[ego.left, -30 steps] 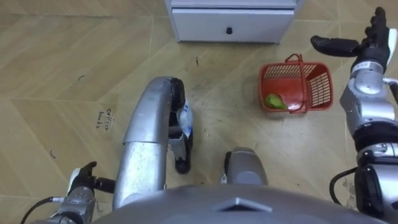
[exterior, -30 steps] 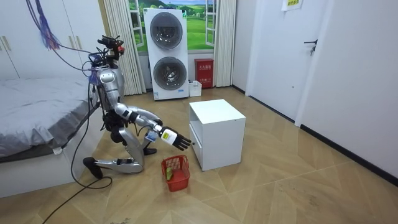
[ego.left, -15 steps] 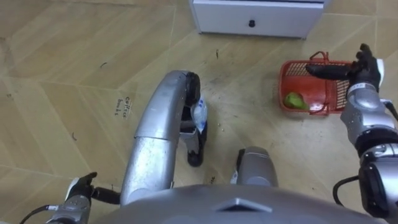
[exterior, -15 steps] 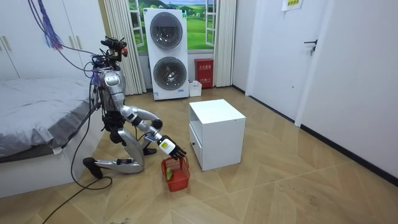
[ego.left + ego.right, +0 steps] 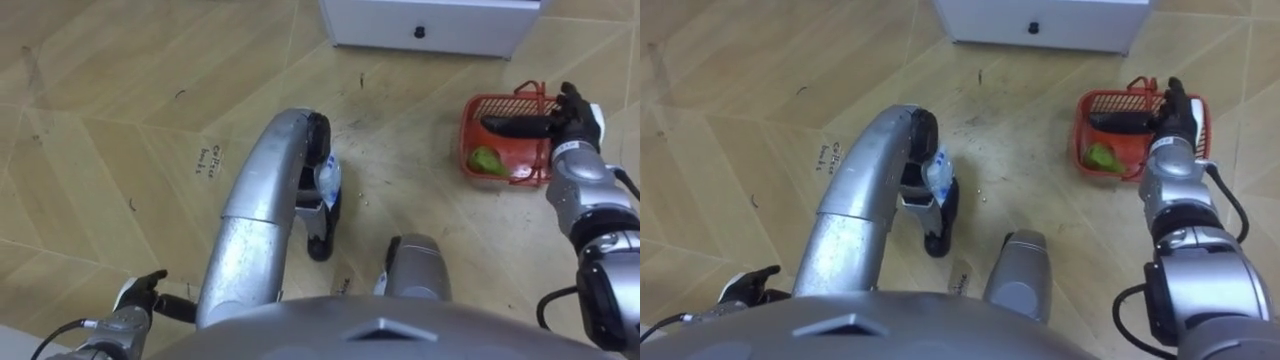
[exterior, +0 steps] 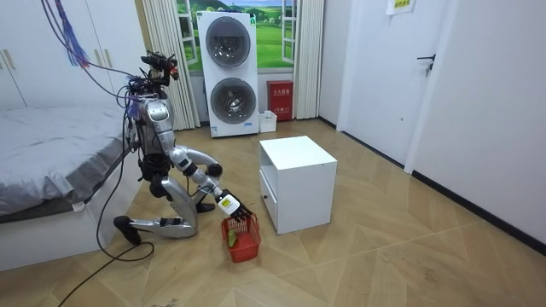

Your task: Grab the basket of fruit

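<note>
The red plastic fruit basket stands on the wooden floor to my right front, its handle raised, with a green fruit inside. My right hand is at the basket's right rim, its dark straight fingers reaching leftward across the opening just below the handle. They are not curled round anything. In the room view I kneel on the floor with the right arm stretched down to the basket. My left hand hangs low at the lower left, fingers relaxed.
A white cabinet with a drawer stands just beyond the basket. In the room view a bed is behind me and stacked washing machines stand by the far wall. Bare floor lies to my left.
My right hand has come down from above and right of the basket onto its rim, fingers now stretched across the opening. The head camera has shifted, moving the whole scene.
</note>
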